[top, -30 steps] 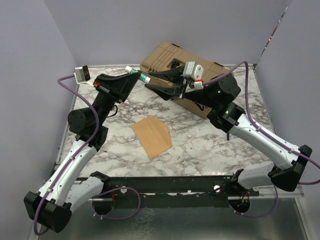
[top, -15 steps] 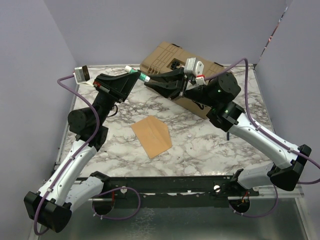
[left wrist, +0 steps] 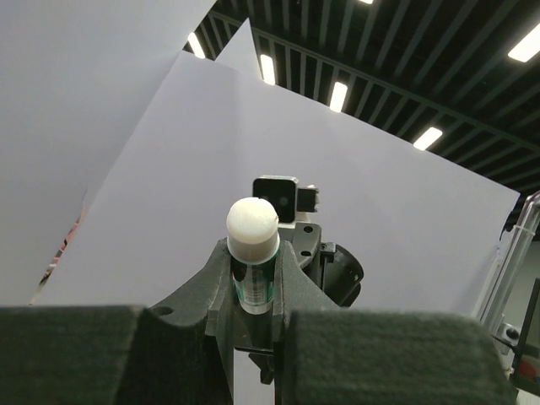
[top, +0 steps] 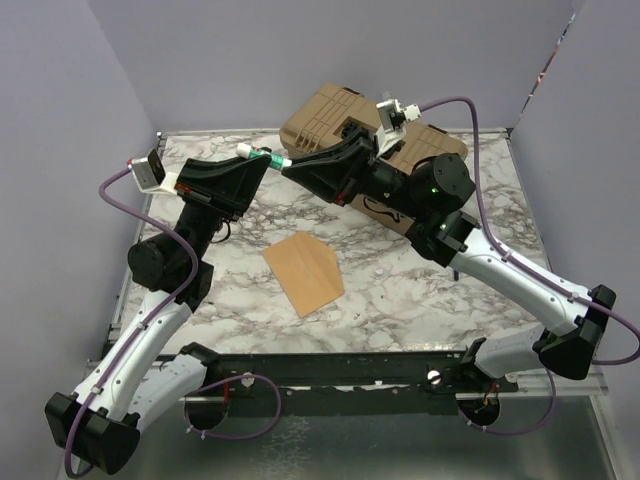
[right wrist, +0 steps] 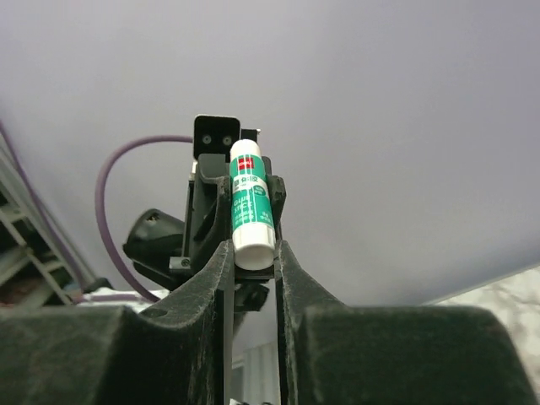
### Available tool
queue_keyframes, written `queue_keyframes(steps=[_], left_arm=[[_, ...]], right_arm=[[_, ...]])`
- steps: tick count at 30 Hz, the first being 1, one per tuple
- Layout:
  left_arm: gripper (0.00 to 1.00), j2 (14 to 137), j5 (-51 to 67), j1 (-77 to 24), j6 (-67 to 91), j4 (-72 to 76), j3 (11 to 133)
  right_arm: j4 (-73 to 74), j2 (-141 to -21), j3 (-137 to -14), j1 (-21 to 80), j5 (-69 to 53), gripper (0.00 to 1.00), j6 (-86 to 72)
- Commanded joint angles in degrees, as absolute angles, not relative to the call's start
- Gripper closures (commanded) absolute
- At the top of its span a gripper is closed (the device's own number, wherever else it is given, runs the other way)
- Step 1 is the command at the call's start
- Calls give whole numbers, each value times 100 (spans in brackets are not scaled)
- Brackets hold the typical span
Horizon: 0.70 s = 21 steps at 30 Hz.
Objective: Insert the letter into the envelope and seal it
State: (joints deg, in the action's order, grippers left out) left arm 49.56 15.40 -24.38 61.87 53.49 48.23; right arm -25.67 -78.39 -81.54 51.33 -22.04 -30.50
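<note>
Above the far half of the marble table [top: 450,290], the two arms meet nose to nose over a single glue stick [right wrist: 251,202]; the left end effector [top: 258,163] is clamped on the stick's green-labelled body, and the right end effector [right wrist: 251,257] is closed around its white end. From the right wrist view the stick runs straight away between the dark fingers, white end nearest, green label with a red patch further off. From the left wrist view only a rounded white end and a strip of green show between black fingers. The stick hangs clear of the table, roughly level. The envelope [top: 303,272] lies flat on the table nearer the arm bases, between the two arms and well apart from both end effectors; it is orange-brown, with one fold line visible and nothing touching it. A tan hard plastic case sits at the back edge, behind the right arm.
</note>
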Motion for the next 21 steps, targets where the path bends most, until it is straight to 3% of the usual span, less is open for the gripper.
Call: queue_keyframes(steps=[1, 5, 6, 9, 11, 14, 21], left_arm=[[100, 4852, 1733, -2408, 5770, 5926, 4764], [100, 4836, 1618, -2409, 5882, 5966, 4736], [100, 4828, 1570, -2411, 5933, 5968, 4722], [100, 4821, 1369, -2412, 6313, 5961, 4703], [100, 4882, 1255, -2410, 6815, 5879, 4780], [100, 5069, 1319, -2410, 7465, 5764, 4932], [100, 5021, 1054, -2409, 7847, 5240, 4948]], right_arm=[[-3746, -7723, -8092, 5051, -1700, 100, -4497], [-3634, -7643, -8070, 5054, -1811, 97, -4300], [-3561, -7600, -8062, 5058, -1896, 90, -4031], [-3137, -7446, -8055, 5062, -2185, 50, -2795], [-2668, -7382, -8121, 5063, -2553, 36, -1707], [-2373, -7280, -8061, 5063, -2699, 27, -374], [-2372, -7449, -8196, 5067, -2811, 24, 1302]])
